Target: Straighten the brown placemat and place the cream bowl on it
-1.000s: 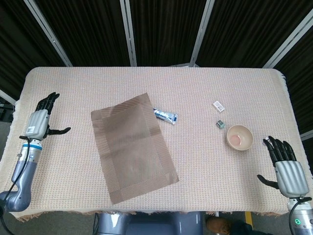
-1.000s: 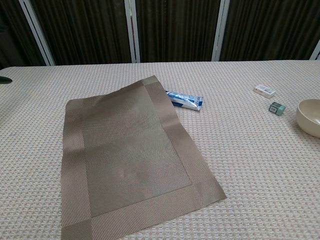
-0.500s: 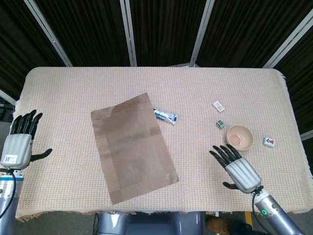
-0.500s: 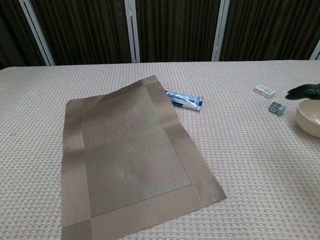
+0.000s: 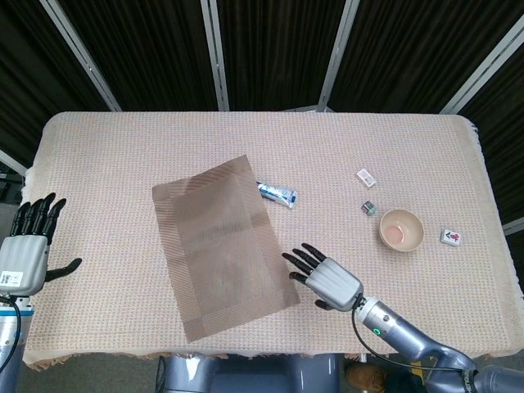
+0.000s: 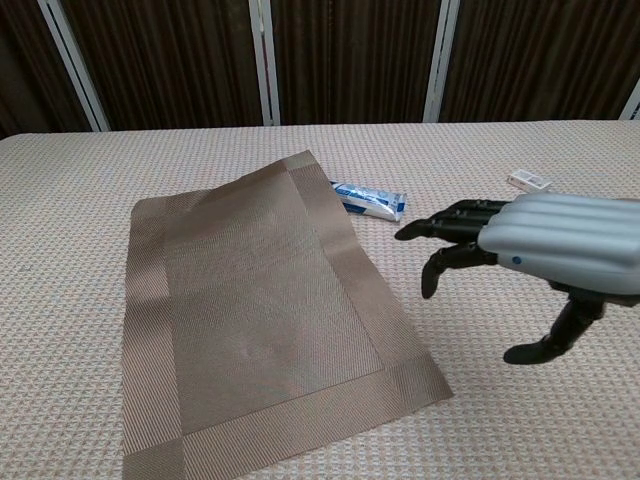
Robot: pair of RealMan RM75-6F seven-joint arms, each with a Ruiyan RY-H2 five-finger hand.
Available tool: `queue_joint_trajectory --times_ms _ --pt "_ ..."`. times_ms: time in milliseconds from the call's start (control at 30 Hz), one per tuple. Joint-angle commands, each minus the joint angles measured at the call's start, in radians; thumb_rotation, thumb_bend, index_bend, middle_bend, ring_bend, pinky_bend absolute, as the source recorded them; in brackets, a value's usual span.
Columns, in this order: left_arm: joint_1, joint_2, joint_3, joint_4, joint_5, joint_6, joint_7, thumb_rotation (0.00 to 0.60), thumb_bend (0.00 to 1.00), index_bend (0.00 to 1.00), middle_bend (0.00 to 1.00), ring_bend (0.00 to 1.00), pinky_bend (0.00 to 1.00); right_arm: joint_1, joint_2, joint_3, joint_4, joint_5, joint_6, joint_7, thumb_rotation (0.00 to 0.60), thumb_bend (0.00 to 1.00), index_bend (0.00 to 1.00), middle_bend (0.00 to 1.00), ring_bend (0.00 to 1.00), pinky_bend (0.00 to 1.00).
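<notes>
The brown placemat (image 5: 221,246) (image 6: 260,310) lies skewed on the table, its long side slanting from upper left to lower right. A cream bowl (image 5: 401,230) with a pinkish inside stands to the right of it, on the bare cloth. My right hand (image 5: 327,279) (image 6: 545,250) hovers just off the mat's right edge near its lower right corner, fingers spread and holding nothing. At the table's left edge, far from the mat, my left hand (image 5: 26,254) is also spread and empty. The chest view hides the bowl behind the right hand.
A blue and white tube (image 5: 277,193) (image 6: 370,199) lies against the mat's upper right edge. A small white box (image 5: 367,176) (image 6: 530,181), a small green cube (image 5: 369,207) and a white tile (image 5: 451,237) lie around the bowl.
My right hand has swept left from beside the bowl to the mat's right edge. My left hand has shifted outward and risen slightly at the left table edge.
</notes>
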Motion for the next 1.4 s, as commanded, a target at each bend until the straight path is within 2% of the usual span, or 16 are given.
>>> queue_joint_trajectory --times_ms 33,433,700,1400 --pt "-0.004 -0.002 -0.002 0.011 -0.007 -0.012 -0.010 0.600 0.00 0.00 0.00 0.00 0.00 0.030 -0.057 0.003 0.036 0.025 -0.044 -0.030 0.600 0.12 0.33 0.00 0.00 0.00" --pt "-0.005 -0.006 -0.007 0.032 -0.013 -0.024 -0.027 0.600 0.00 0.00 0.00 0.00 0.00 0.067 -0.191 -0.019 0.126 0.046 -0.071 -0.088 0.600 0.13 0.33 0.00 0.00 0.00" --pt "-0.005 -0.002 -0.009 0.037 -0.018 -0.035 -0.037 0.600 0.00 0.00 0.00 0.00 0.00 0.065 -0.231 -0.046 0.171 0.078 -0.065 -0.100 0.600 0.13 0.33 0.00 0.00 0.00" --pt "0.006 0.011 -0.005 0.028 0.010 -0.022 -0.063 0.600 0.00 0.00 0.00 0.00 0.00 0.080 -0.290 -0.051 0.225 0.091 -0.002 -0.109 0.600 0.13 0.34 0.00 0.00 0.00"
